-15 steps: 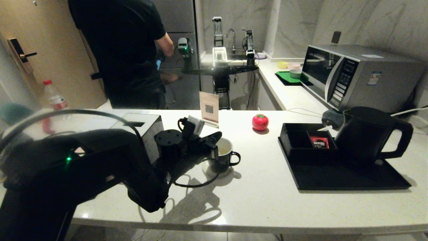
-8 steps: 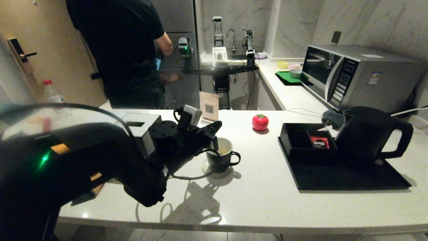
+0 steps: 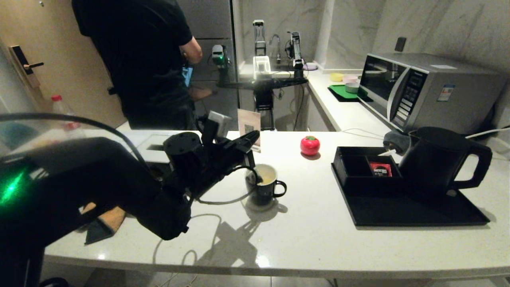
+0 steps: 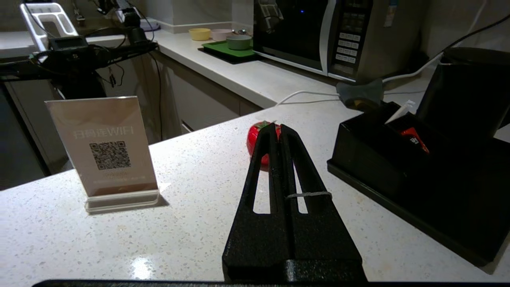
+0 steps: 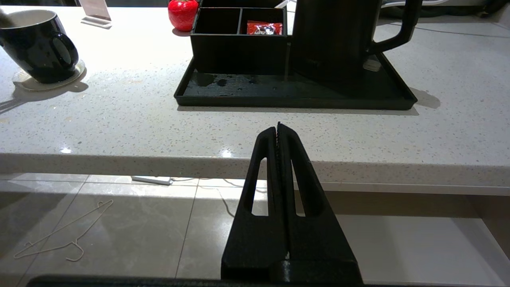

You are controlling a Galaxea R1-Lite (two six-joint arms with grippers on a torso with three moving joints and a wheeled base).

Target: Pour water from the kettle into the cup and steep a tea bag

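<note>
Poured water: I judge this step done; the small black ceramic mug with the white inside (image 3: 265, 184) sits at centre frame on a pale coaster and shows pale yellowish liquid (image 3: 267, 175).
Kettle: the large matte black jug kettle with the loop handle (image 3: 442, 159) stands upright on the flat black tray (image 3: 418, 211), right of frame, well apart from the mug.
Tea bag: I cannot see the bag itself; a thin pale string crosses my left gripper's fingers (image 4: 306, 195) in the wrist view, so I read the bag as hanging in or just over the mug.
Left gripper (image 3: 250, 140): fingers pressed closed, pinching that string, just above the mug's rim on its left.
Right gripper (image 5: 277, 129): fingers closed on nothing, parked below the table edge.
Left to do: steeping, as I judge it.
Table: white speckled stone (image 3: 310, 239), carrying a red tomato-shaped timer (image 3: 310, 145) and a clear QR sign stand (image 4: 105, 149).
Room: silver microwave (image 3: 422, 89) upper right; a person in black (image 3: 139, 59) upper left.
</note>
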